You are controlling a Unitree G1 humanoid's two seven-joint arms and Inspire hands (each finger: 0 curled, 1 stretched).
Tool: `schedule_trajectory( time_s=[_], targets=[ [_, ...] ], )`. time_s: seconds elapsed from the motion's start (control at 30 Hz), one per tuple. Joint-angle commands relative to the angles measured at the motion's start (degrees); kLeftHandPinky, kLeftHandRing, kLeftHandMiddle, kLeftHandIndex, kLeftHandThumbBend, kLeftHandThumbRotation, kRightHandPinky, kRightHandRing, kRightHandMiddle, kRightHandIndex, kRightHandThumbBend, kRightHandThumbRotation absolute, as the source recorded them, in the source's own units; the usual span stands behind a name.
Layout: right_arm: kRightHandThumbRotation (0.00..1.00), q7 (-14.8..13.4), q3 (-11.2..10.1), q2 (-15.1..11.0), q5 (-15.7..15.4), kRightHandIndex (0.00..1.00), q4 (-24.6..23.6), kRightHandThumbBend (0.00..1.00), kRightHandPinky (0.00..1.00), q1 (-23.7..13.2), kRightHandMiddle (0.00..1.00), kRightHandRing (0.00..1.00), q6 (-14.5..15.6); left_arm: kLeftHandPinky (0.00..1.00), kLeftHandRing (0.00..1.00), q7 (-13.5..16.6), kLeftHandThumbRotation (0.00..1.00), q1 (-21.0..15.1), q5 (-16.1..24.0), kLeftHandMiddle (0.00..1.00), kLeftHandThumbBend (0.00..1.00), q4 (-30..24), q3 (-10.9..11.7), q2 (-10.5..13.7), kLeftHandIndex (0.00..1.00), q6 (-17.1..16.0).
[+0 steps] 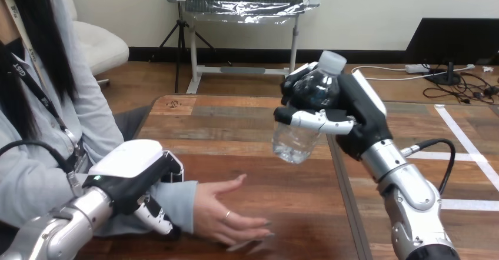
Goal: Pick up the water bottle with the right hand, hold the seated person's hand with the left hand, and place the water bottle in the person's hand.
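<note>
Clear plastic water bottle hangs tilted above the wooden table, right of frame centre, clasped in the right hand. At lower left, the left hand hovers open over the person's forearm; the person's hand lies open beside it.

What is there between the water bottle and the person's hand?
Nothing, in the head view: just bare wooden table between the water bottle, gripped in the right hand, and the person's hand.
</note>
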Motion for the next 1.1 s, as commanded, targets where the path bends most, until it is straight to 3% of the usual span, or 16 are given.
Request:
schedule_trajectory(
  time_s=[0.0,0.33,0.6,0.83,1.07],
  targets=[
    [0.0,-0.9,0.0,0.9,-0.2,0.45,-0.1,0.78,0.29,-5.6,0.43,0.35,-2.6,0.22,0.28,0.7,0.02,-8.7,-0.6,0.34,0.91,-2.7,-0.1,-1.0,0.33,-2.3],
    [0.0,-1.4,1.5,2.4,-1.5,0.45,-0.4,0.81,0.29,-4.5,0.43,0.36,-3.6,0.21,0.27,1.2,0.01,-11.4,-1.2,0.33,0.91,-1.2,-0.4,-2.0,0.33,-3.9],
    [0.0,-2.5,3.5,3.9,-4.2,0.45,-2.2,0.83,0.28,-2.4,0.42,0.35,-5.4,0.21,0.26,0.7,0.01,-13.2,-0.7,0.33,0.91,-1.2,-0.6,-2.8,0.33,-2.8],
    [0.0,-2.3,4.8,5.2,-4.8,0.45,-2.9,0.84,0.28,-1.1,0.41,0.34,-6.6,0.2,0.26,0.5,0.02,-14.2,0.6,0.33,0.91,-2.3,-0.8,-3.3,0.33,-1.8],
    [0.0,-1.6,6.2,6.8,-4.5,0.44,-4.4,0.85,0.27,1.0,0.39,0.32,-7.5,0.2,0.26,-1.2,0.02,-14.7,-0.7,0.33,0.92,-4.3,-0.1,-4.2,0.34,-1.0]
  ],
)
